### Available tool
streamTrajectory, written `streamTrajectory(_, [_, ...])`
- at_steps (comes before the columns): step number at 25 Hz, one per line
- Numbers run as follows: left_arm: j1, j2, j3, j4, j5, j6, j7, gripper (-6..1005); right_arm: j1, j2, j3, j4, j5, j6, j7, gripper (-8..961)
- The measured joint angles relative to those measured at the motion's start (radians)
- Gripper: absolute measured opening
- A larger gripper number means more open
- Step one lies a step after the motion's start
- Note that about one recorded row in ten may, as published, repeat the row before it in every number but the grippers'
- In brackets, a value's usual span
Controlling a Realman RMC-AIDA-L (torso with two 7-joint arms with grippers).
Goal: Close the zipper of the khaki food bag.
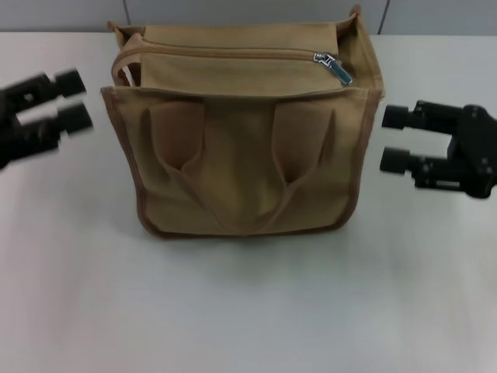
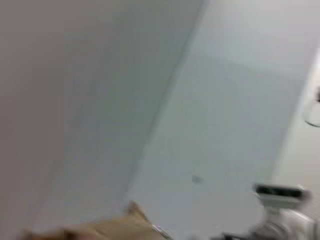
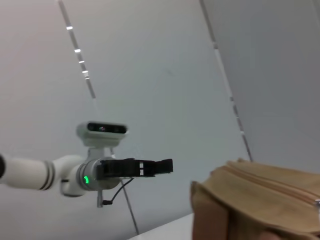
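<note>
Both pincers, left [image 1: 76, 99] and right [image 1: 394, 140], are held apart beside the khaki food bag [image 1: 245, 167]; the zipper [image 1: 332, 65] pull could be missed, or the unbraced bag dragged across the tabletop [image 1: 248, 311].

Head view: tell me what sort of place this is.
Probably a lab test bench: a bare white table, plain grey wall panels behind, one khaki food bag staged between two open robot claws.
</note>
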Motion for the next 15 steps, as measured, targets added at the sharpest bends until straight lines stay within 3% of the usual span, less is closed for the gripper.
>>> streamTrajectory(5, [0.001, -0.013, 0.117, 0.003, 0.026, 0.022, 0.027, 707, -0.007, 0.005, -0.007, 0.069, -0.018, -0.035, -0.102, 732])
streamTrajectory(7, [0.001, -0.013, 0.117, 0.003, 0.026, 0.022, 0.027, 729, -0.008, 0.007, -0.008, 0.081, -0.032, -0.036, -0.122, 732])
streamTrajectory(8, [-0.001, -0.031, 0.190, -0.002, 0.057, 0.017, 0.059, 739, -0.008, 0.013, -0.009, 0.110, -0.066, -0.033, -0.167, 732])
streamTrajectory(12, [-0.001, -0.031, 0.190, -0.002, 0.057, 0.017, 0.059, 782, -0.008, 0.026, -0.009, 0.156, -0.097, -0.010, -0.245, 730])
streamTrajectory(13, [-0.020, -0.098, 0.223, -0.007, 0.203, -0.009, 0.147, 793, -0.007, 0.030, -0.010, 0.173, -0.100, -0.001, -0.270, 730])
streamTrajectory(14, [-0.022, -0.113, 0.223, -0.007, 0.234, -0.023, 0.163, 793, -0.008, 0.032, -0.010, 0.192, -0.102, 0.010, -0.299, 730])
streamTrajectory(15, [-0.022, -0.113, 0.223, -0.007, 0.234, -0.023, 0.163, 793, -0.007, 0.037, -0.010, 0.239, -0.103, 0.037, -0.359, 729])
